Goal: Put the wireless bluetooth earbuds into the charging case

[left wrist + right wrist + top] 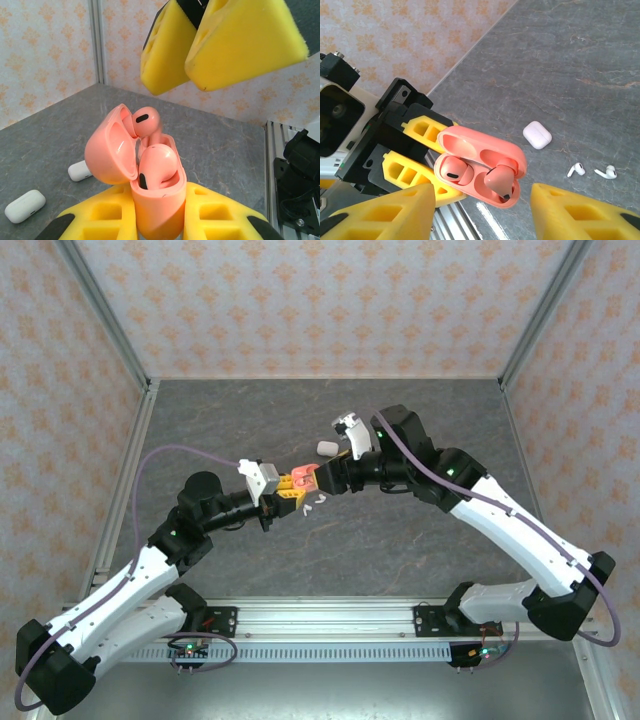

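The left gripper (pixel 283 491) clamps the open pink case (pixel 485 150), one pink earbud (pixel 157 167) seated inside, the other tilted and only partly in its well. The right gripper (pixel 482 215) hovers just above the case, jaws parted and empty; two white earbuds (pixel 576 169) lie near the case.

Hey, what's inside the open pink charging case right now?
Two salmon-pink earbuds sit in the open pink case, one in each well, with their heads showing. Part of one earbud's stem shows above its well, so that one is not fully seated.
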{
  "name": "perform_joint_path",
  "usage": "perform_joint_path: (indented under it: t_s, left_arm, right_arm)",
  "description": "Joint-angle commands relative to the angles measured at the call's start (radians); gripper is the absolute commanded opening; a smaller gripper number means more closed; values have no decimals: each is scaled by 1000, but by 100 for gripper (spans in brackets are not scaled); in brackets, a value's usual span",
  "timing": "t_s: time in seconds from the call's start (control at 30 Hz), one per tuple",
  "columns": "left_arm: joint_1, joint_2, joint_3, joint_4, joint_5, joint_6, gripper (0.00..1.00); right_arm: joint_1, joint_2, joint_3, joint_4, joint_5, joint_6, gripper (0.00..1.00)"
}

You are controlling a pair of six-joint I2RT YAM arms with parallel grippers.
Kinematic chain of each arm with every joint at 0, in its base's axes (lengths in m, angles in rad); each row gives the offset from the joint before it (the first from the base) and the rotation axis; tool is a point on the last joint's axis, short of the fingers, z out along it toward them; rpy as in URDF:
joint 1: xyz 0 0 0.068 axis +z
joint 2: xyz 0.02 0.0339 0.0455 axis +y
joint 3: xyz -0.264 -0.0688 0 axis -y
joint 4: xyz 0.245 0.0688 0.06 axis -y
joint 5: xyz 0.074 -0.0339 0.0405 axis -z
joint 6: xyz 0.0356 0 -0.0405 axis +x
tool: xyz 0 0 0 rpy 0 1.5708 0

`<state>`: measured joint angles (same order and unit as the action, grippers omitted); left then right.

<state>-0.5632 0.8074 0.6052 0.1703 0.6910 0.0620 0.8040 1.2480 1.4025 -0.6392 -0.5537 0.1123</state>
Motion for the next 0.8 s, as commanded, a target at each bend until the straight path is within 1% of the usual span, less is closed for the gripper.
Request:
perform_joint_path:
  t_s: [0.0,0.3,0.77]
  left_arm:
    - [-9,-7,30,37,-5,15,0]
    - [-9,-7,33,32,6,15,0]
    - [-8,-5,33,31,9,15,0]
  right_arm:
    - [0,-3,-17,32,-45,-1,51]
    - [0,22,-10,39,-92,-8,47]
    - [0,40,-5,16,-47,-22,48]
